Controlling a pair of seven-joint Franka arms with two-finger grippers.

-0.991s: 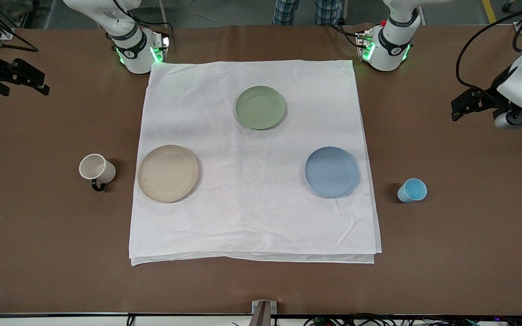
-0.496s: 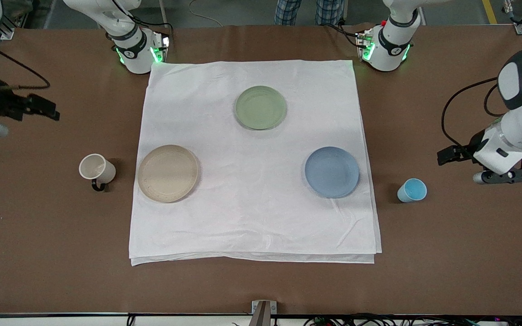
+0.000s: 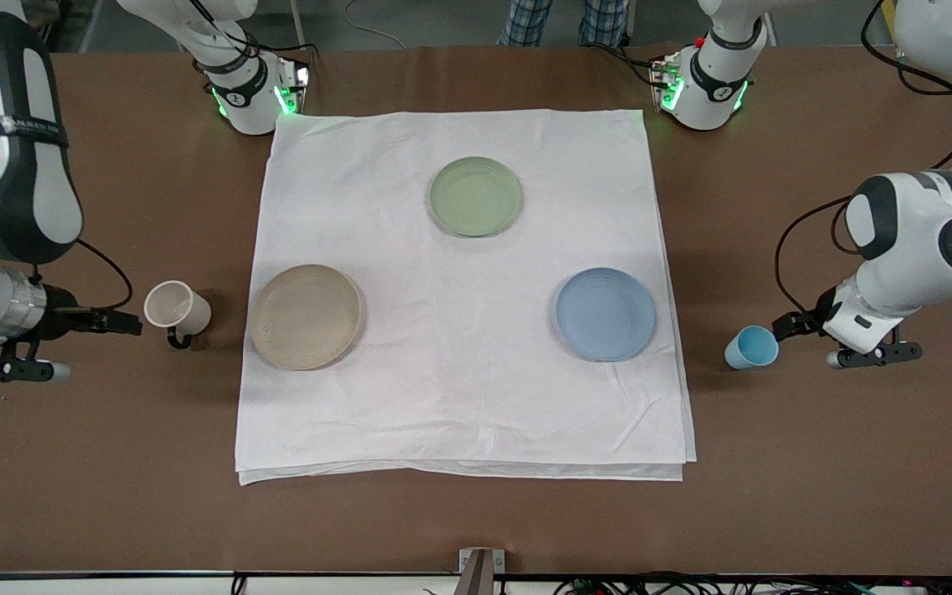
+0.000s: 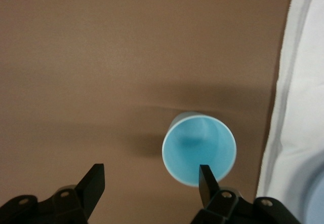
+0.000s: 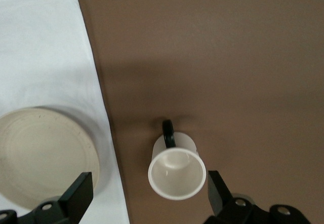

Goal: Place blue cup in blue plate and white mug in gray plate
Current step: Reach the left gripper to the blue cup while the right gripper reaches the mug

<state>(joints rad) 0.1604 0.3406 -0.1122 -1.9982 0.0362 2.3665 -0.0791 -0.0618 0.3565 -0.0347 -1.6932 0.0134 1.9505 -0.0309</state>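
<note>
matte brown table [image 3: 71, 463], both pincers agape, left pincer [image 4: 150, 182] by smooth blue cup [image 4: 199, 148]

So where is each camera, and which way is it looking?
Front view: high across the table, facing both arms; sees the left tool by the blue cup and the right tool by the white mug.
Left wrist view: on the left arm, looking down; open tool, blue cup.
Right wrist view: on the right arm, looking down; open tool, white mug, gray plate.
The front view shares each cup.

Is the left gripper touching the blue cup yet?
Cannot tell. In the left wrist view the open left gripper has one fingertip overlapping the blue cup rim, with no visible gap. The front view does not settle it either.
</note>
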